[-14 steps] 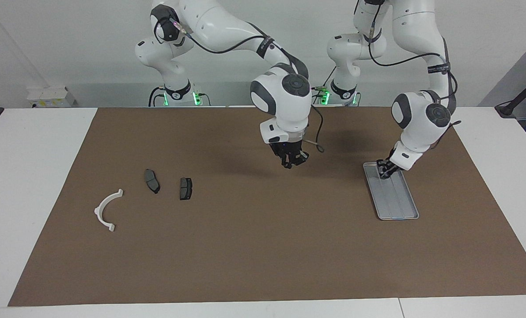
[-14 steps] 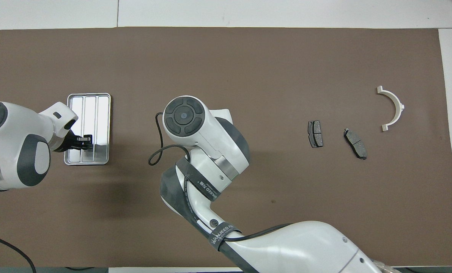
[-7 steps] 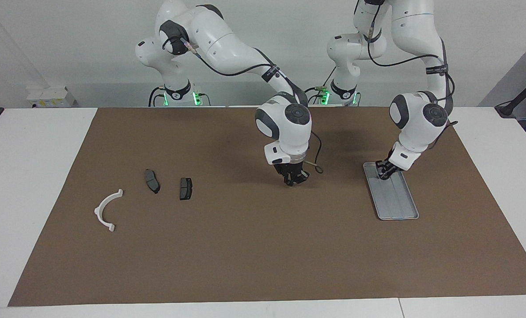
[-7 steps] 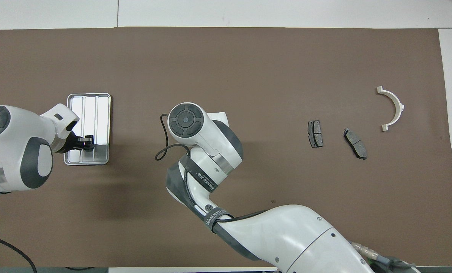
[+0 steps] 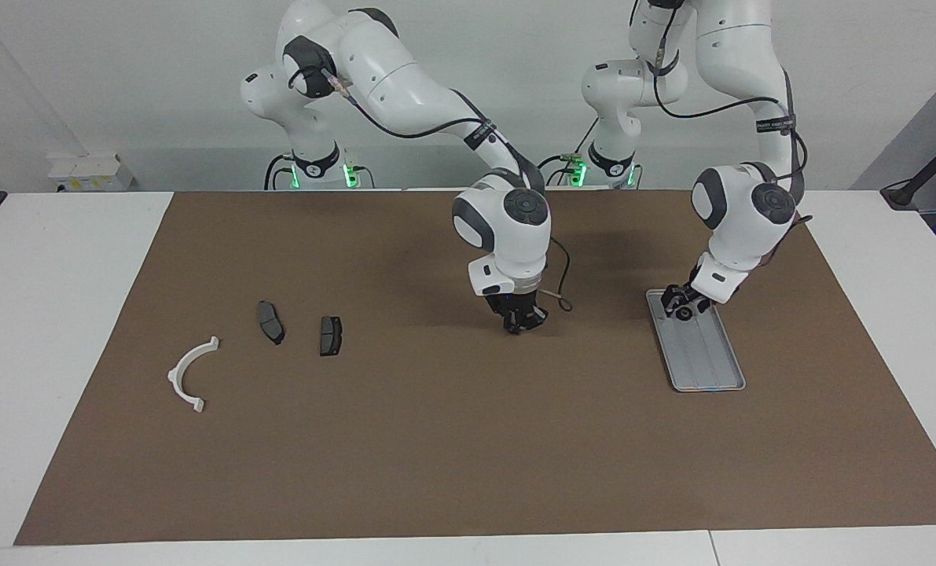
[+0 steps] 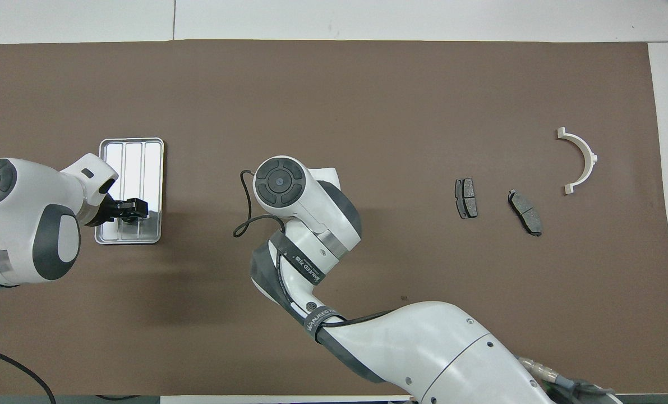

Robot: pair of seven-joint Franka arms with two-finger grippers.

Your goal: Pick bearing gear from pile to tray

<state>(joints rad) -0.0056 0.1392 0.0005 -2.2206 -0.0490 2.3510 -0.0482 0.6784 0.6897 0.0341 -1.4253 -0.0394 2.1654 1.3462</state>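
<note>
The pile lies toward the right arm's end of the table: a white semicircular bracket (image 5: 175, 372) (image 6: 592, 159) and two dark grey brake pads (image 5: 270, 322) (image 5: 331, 336) (image 6: 525, 212) (image 6: 466, 198). The silver tray (image 5: 711, 362) (image 6: 143, 151) lies toward the left arm's end. My left gripper (image 5: 681, 306) (image 6: 134, 209) is low over the tray's end nearer the robots. A small black round piece (image 5: 684, 312) shows at its tips; I cannot tell if it is held. My right gripper (image 5: 521, 322) points down, close to the mat at mid-table, hidden under its own wrist in the overhead view.
A brown mat (image 5: 436, 456) covers most of the white table. A loose black cable (image 5: 562, 303) hangs beside the right wrist. A tiny dark speck (image 6: 404, 298) lies on the mat, nearer the robots than the brake pads.
My right gripper has come down toward the mat at mid-table. My left gripper has shifted a little over the tray's near end. The pile's parts have not moved.
</note>
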